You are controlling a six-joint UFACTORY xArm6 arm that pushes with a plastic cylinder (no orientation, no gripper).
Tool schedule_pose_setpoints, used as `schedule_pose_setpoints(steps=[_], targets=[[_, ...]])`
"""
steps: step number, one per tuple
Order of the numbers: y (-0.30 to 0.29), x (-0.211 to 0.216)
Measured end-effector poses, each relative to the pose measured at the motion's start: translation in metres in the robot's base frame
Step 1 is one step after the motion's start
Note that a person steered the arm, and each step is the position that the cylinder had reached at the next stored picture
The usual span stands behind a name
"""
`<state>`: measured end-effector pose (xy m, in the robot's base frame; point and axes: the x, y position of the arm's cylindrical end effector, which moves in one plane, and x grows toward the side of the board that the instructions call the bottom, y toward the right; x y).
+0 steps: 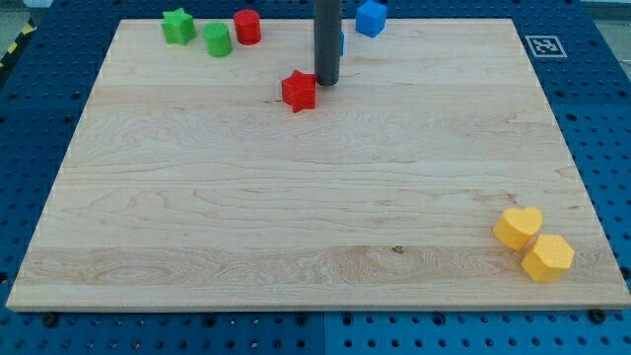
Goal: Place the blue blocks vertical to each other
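Observation:
One blue block [371, 18] lies at the view's top, right of centre, near the board's far edge. A second blue block [341, 43] shows only as a thin sliver behind the dark rod; its shape is hidden. My tip [327, 82] rests on the board just below that hidden blue block and just to the right of a red star block [299, 91], close to it.
A red cylinder [247, 27], a green cylinder [218, 40] and a green star block [178, 26] sit at the view's top left. Two yellow blocks [518, 227] [547, 258] lie touching near the bottom right corner. A marker tag [544, 44] is off the board's top right.

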<state>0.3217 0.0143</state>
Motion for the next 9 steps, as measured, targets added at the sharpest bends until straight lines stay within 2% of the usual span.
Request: schedule_pose_setpoints(steps=[2,4,5,6,9], targets=[[-0.047,-0.017],[-0.067,-0.083],[-0.066,-0.096],[-0.048,-0.089],[0.070,-0.084]])
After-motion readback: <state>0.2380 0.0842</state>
